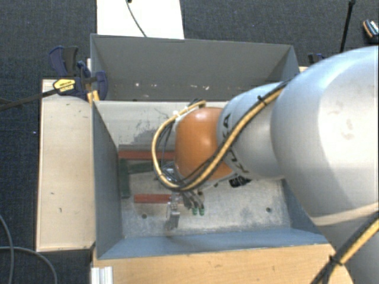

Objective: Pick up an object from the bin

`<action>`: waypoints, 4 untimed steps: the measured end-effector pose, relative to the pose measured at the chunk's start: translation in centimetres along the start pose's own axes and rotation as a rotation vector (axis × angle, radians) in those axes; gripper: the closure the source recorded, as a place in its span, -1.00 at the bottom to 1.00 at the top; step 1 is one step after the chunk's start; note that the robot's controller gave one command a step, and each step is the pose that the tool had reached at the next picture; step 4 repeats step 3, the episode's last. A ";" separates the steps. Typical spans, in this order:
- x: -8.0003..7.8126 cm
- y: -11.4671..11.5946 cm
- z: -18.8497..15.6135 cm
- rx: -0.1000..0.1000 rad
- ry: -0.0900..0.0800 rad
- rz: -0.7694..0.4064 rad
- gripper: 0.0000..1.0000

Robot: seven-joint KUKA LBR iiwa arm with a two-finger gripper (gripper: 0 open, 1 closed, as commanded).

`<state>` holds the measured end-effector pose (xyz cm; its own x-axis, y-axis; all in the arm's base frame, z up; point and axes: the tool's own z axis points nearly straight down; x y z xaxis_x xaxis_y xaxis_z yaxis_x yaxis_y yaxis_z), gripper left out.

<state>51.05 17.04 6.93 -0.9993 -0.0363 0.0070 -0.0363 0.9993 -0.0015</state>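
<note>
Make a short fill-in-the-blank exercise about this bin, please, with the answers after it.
The arm reaches into the bin from the view's ____.
The cover on its wrist is ____.
The gripper is near the right end of a short bar, coloured ____.
Missing words: right; orange; red.

A dark grey carpeted floor (35, 28) lies all round, its weave faintly patterned. A black cable (23, 100) crosses it at left, a pale cord (21, 249) curls at lower left, and a thin dark rod (349, 16) slants at upper right. The light is soft and even.
</note>
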 end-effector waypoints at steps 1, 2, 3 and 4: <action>0.0 0.0 0.0 0.000 0.000 0.005 -1.00; 0.0 0.0 0.0 -0.001 0.000 0.006 1.00; -0.2 0.0 -5.9 -0.005 -0.014 0.009 1.00; -0.2 0.0 -5.9 -0.005 -0.014 0.009 1.00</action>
